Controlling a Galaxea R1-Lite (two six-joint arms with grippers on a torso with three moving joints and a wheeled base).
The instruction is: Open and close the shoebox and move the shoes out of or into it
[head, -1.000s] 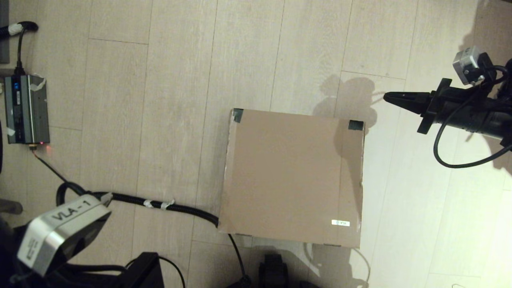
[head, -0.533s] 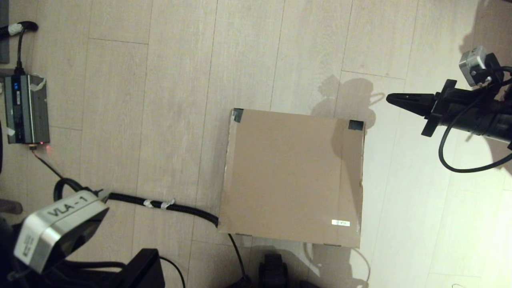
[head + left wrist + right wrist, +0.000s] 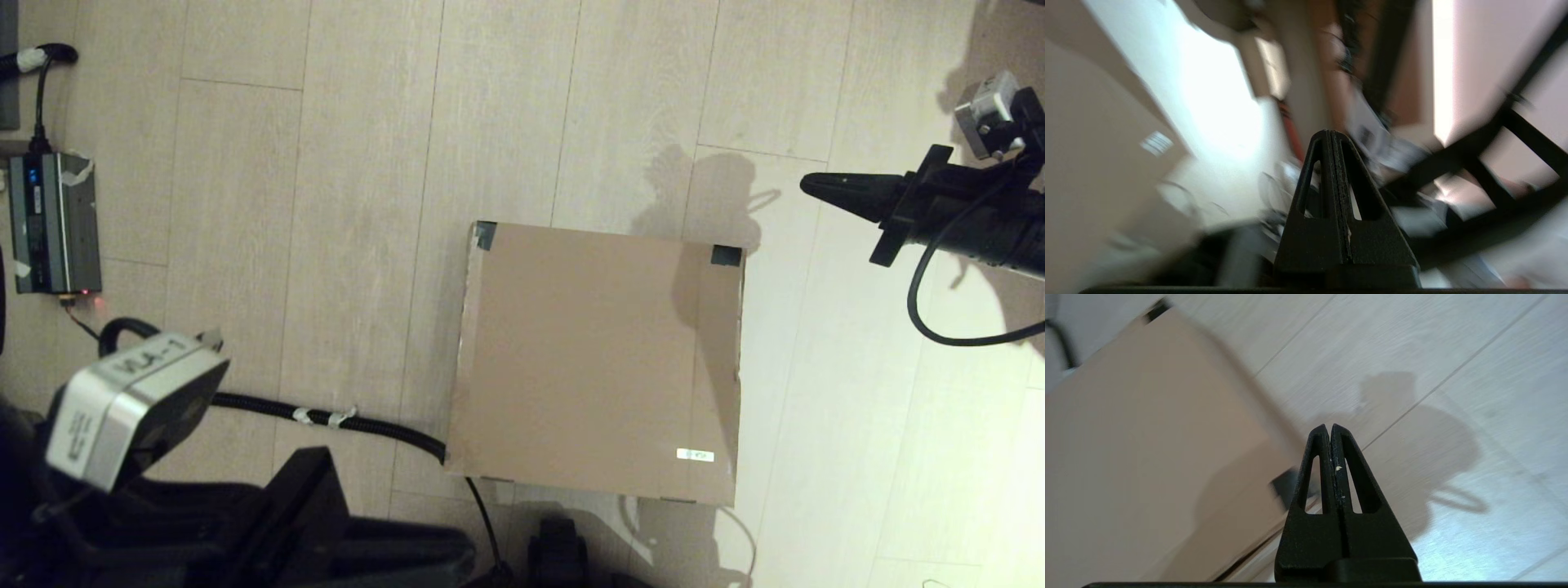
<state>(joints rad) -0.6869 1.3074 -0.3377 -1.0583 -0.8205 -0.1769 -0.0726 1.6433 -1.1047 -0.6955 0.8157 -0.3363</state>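
The shoebox [image 3: 596, 359] lies on the wooden floor with its lid down, black tape on its two far corners and a small white label near its front right corner. The shoes are out of view. My right gripper [image 3: 804, 184] hovers shut and empty beyond the box's far right corner, pointing left, apart from the box. In the right wrist view the shut right gripper [image 3: 1329, 426] stands over bare floor with the shoebox [image 3: 1147, 437] beside it. My left gripper [image 3: 1331, 132] is shut and empty; its arm sits at the lower left with its wrist camera [image 3: 135, 404].
A grey power unit [image 3: 53, 222] lies at the far left of the floor. A black corrugated cable [image 3: 326, 418] runs from it to the box's front left corner. A dark part of the robot's base [image 3: 559, 555] sits just in front of the box.
My right gripper has drifted right and slightly farther away from the box, still shut. The left arm has shifted and turned, bringing more of its dark body into view. The box has not moved.
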